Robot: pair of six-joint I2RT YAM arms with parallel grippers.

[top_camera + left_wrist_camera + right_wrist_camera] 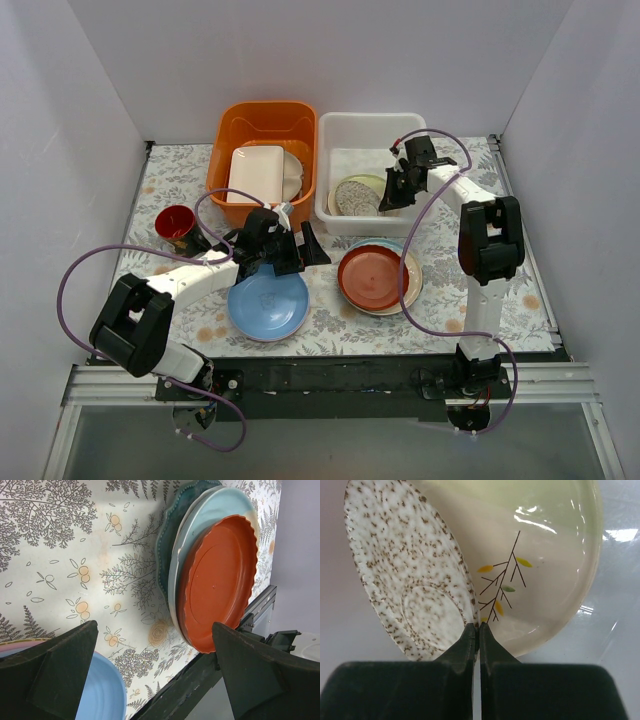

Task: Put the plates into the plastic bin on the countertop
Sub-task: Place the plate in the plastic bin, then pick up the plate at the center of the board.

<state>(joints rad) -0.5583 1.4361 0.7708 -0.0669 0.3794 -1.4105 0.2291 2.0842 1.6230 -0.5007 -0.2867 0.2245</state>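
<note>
The white plastic bin (372, 130) stands at the back right of the floral countertop (330, 325). Inside it, my right gripper (393, 193) (479, 625) is shut on the rim of a tilted speckled grey plate (353, 196) (405, 575). That plate leans over a cream leaf-pattern plate (545, 555). My left gripper (292, 254) (154, 630) hangs open and empty over the cloth. It is between a light blue plate (267, 303) (102, 690) and a stack topped by a red-brown plate (370, 277) (220, 580). A pale plate and a teal scalloped plate (167, 535) lie under the red-brown one.
An orange tub (265, 115) left of the bin holds a cream rectangular dish (257, 172). A red cup (175, 222) stands at the left by the left arm. A pink rim (15, 644) shows beneath the light blue plate. The black table rail (350, 375) runs along the near edge.
</note>
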